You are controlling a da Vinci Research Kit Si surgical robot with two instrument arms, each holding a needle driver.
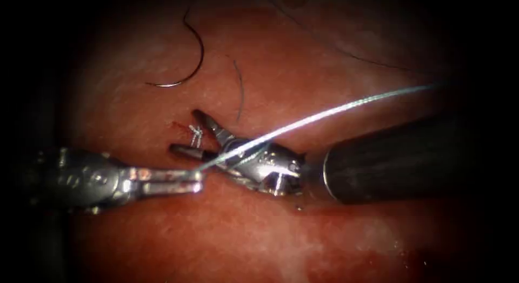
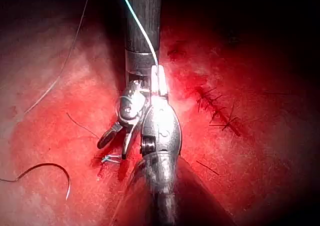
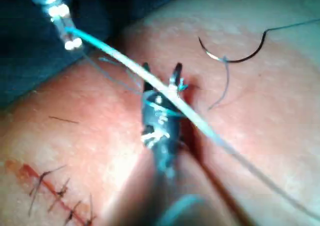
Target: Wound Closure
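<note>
The curved needle [image 1: 186, 56], thin and dark with a bright tip, lies free on the tissue [image 1: 335, 229] in the upper left of the endoscope view, held by neither tool. The left tool [image 1: 199, 177] is closed on the pale thread [image 1: 324, 114], which runs taut toward the upper right. The right tool [image 1: 186, 132] stands wide open, empty, around a small white knot [image 1: 195, 133].

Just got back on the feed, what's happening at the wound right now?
The left tool is shut on the thread, which runs taut across the right tool. The right tool's jaws are open around a small knot on the tissue, holding nothing. The needle lies free on the tissue, not in it.
</note>
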